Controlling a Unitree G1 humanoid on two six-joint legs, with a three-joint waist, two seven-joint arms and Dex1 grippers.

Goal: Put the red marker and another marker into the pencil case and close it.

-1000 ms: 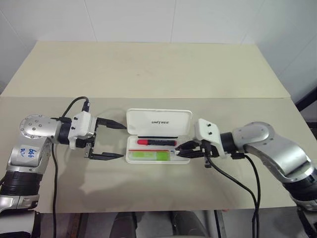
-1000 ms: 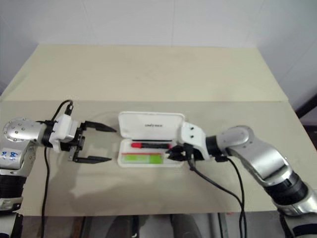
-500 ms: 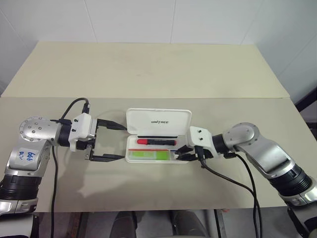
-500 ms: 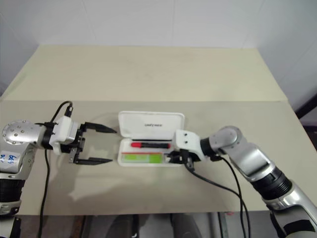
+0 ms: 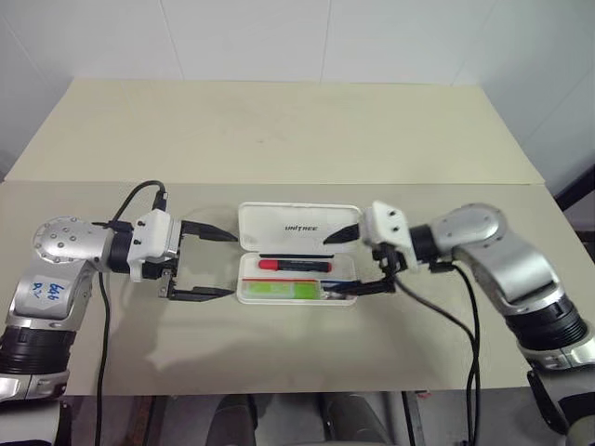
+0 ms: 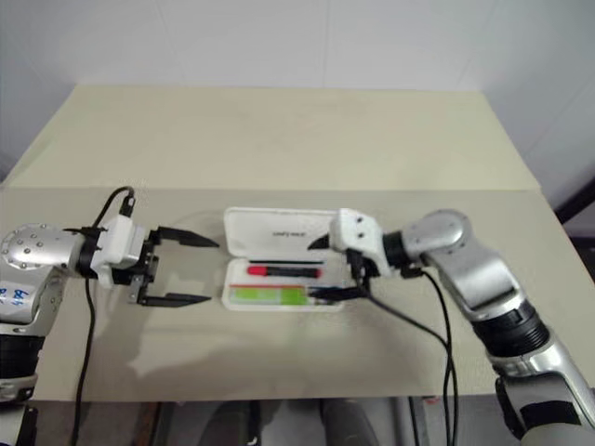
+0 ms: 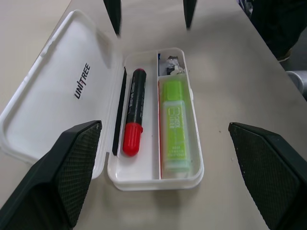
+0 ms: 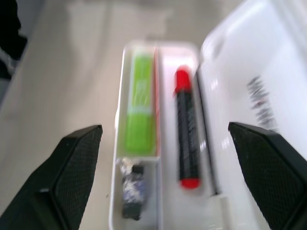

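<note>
Beige table [image 5: 279, 130], open pencil case [image 5: 297, 227] with red marker [image 5: 294, 266], green marker [image 5: 279, 291].

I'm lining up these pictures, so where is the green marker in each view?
Left eye: green marker in the case's front slot.
Right eye: same slot.
Left wrist: beside the red marker, centre.
Right wrist: upper middle.
Shared landmark: the red marker.

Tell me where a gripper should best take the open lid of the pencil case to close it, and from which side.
Probably the lid's free long edge, reached from behind the pencil case. The lid stands open on its hinge beside the red marker, so pushing that far rim forward folds it down.
</note>
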